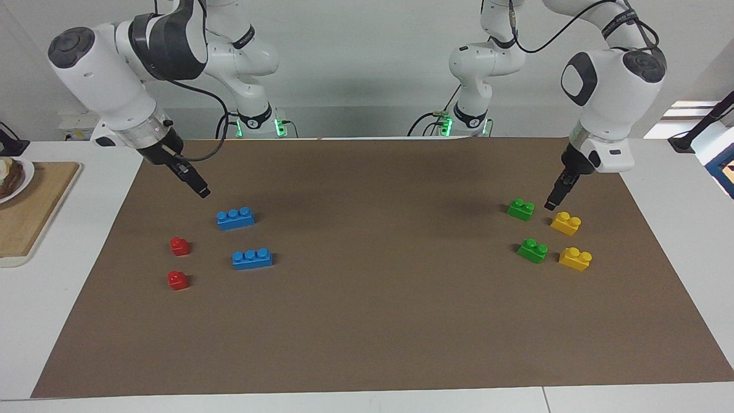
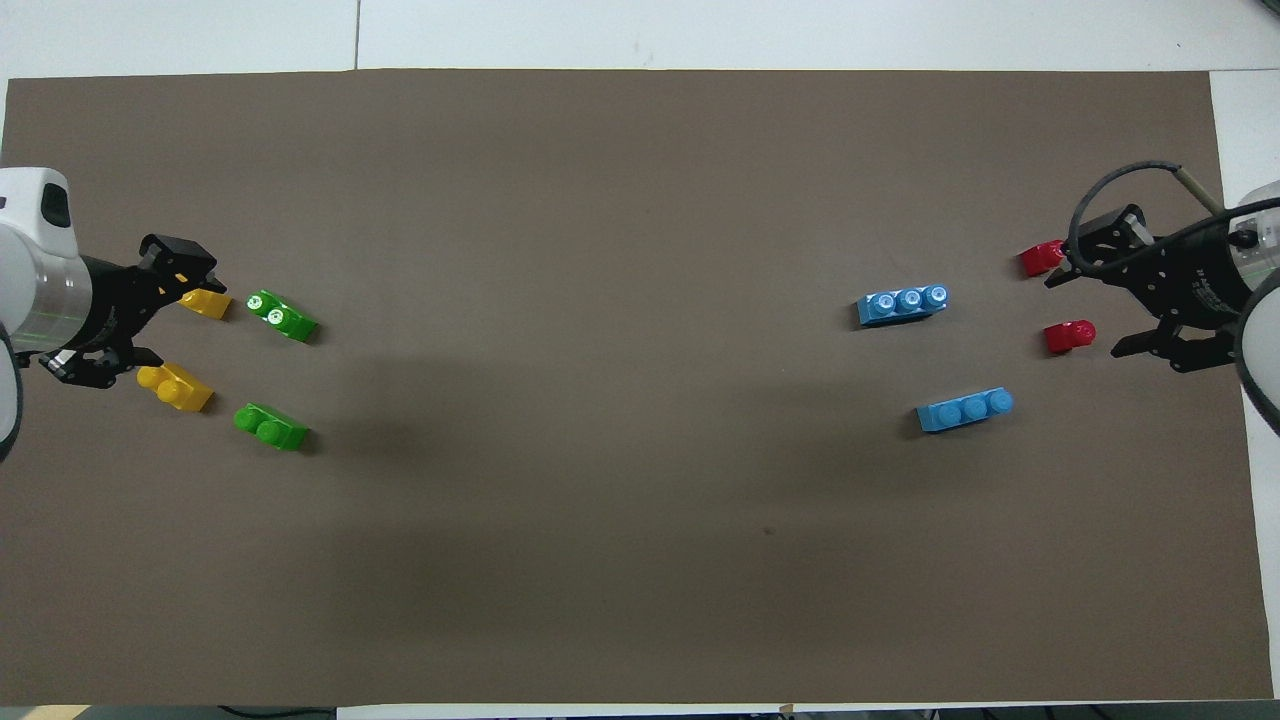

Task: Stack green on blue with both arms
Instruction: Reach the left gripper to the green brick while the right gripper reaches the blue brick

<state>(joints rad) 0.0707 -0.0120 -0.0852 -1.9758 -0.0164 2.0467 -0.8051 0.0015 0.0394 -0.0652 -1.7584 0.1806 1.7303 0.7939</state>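
Right, both grippers hang empty, jaws spread: left gripper (image 2: 150,330) over the yellow bricks (image 2: 176,386), beside the green bricks (image 1: 520,209); right gripper (image 2: 1110,310) by the red bricks. I'd square each over its brick before descending.

We see two green bricks (image 1: 520,209) at frame right and two blue bricks (image 1: 235,218) at left, all flat, unstacked.

A white table (image 1: 34,321) carries a brown mat (image 1: 378,321) and a wooden board (image 1: 34,212).
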